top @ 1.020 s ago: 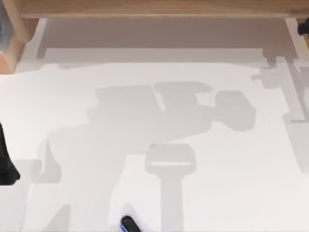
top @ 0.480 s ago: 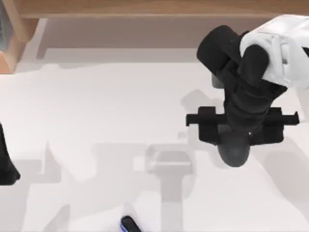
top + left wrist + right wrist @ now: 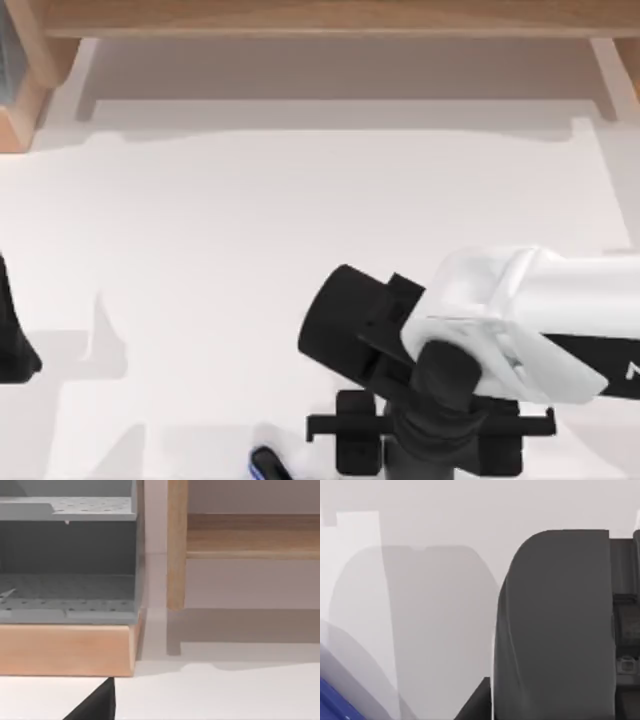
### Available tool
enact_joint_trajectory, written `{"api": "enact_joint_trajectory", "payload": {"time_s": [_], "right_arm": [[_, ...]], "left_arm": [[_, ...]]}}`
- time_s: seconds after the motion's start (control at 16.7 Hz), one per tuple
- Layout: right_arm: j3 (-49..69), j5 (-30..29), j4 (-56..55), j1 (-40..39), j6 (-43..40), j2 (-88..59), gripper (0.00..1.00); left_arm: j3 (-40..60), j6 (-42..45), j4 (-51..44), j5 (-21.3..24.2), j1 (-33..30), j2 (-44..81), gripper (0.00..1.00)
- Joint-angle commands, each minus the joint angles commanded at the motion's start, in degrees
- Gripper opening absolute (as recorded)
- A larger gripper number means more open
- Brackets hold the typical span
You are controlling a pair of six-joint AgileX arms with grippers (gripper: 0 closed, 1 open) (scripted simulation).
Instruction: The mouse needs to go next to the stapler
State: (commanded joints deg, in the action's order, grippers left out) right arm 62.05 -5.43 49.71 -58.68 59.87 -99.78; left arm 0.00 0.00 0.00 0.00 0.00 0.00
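Right gripper at the table's near edge, carrying the mouse clasped between its fingers (judged from the right wrist view). Stapler lies just left of it. Next: lower, release alongside. Left gripper parked far left.

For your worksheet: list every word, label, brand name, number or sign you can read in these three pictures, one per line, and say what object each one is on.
No text can be read in full.
On the right arm, at the top view's right edge, a white mark on its black section is cut off by the frame: unreadable.
The dark and blue object at the table's near edge carries no visible lettering.
The grey tray and wooden frame in the left wrist view show no writing.
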Motion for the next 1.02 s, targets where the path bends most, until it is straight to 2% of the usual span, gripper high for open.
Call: {"api": "enact_joint_trajectory", "payload": {"time_s": [0.24,1.02], "right_arm": [[-2.2,0.1,-1.5,-3.7,3.2,0.6,0.0],[-1.3,0.0,-2.3,-3.6,3.5,0.6,0.0]], "left_arm": [[0.0,0.0,0.0,0.0,0.0,0.0,1.0],[0.0,0.0,0.0,0.0,0.0,0.0,1.0]]}}
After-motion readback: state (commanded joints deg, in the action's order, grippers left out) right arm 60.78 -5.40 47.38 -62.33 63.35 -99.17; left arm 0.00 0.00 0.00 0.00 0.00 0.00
